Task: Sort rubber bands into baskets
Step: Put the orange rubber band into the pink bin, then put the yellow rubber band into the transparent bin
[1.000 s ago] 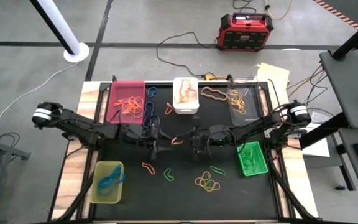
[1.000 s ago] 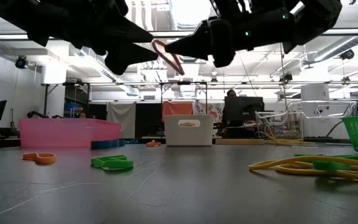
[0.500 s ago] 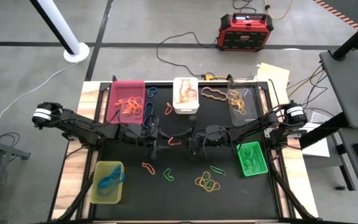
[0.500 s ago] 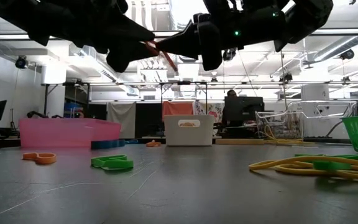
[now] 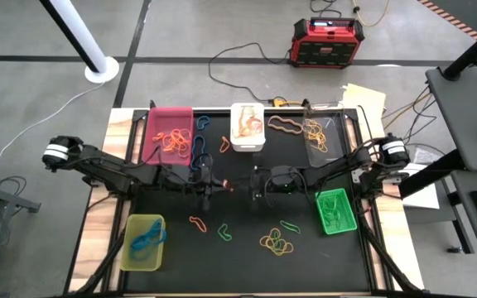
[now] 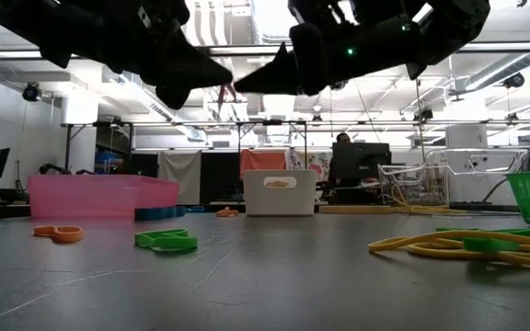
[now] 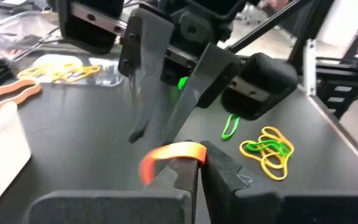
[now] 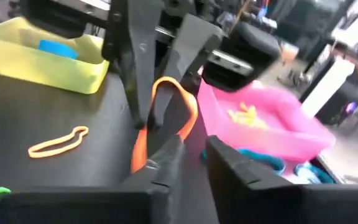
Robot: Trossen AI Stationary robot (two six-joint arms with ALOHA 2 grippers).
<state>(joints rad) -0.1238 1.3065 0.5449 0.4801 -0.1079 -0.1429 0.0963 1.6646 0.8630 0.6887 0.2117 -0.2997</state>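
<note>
**Orange band pinched at mid-surface**

Above the middle of the black surface (image 5: 238, 257), the two grippers meet tip to tip. The left gripper (image 7: 194, 163) has its jaws closed tight on an orange rubber band (image 7: 169, 155), which hangs in the air between the arms; the right gripper (image 8: 191, 152) faces it with jaws slightly parted, the band's loop just ahead of them — whether they touch it I cannot tell.

Around them lie loose bands: a yellow-and-green tangle (image 5: 276, 243), a green one (image 5: 290, 225), an orange one (image 5: 197, 222). The pink basket (image 5: 169, 132), white basket (image 5: 248, 127) and clear basket (image 5: 316, 136) line the far edge; the green basket (image 5: 335, 210) and yellow basket (image 5: 143, 242) sit nearer. A red power box (image 5: 327, 41) stands on the floor beyond.

From overhead the held band is only a small red speck; the wrist views show its curve plainly. The low view shows both arms as dark shapes above, and cuts the green basket off at the edge.
</note>
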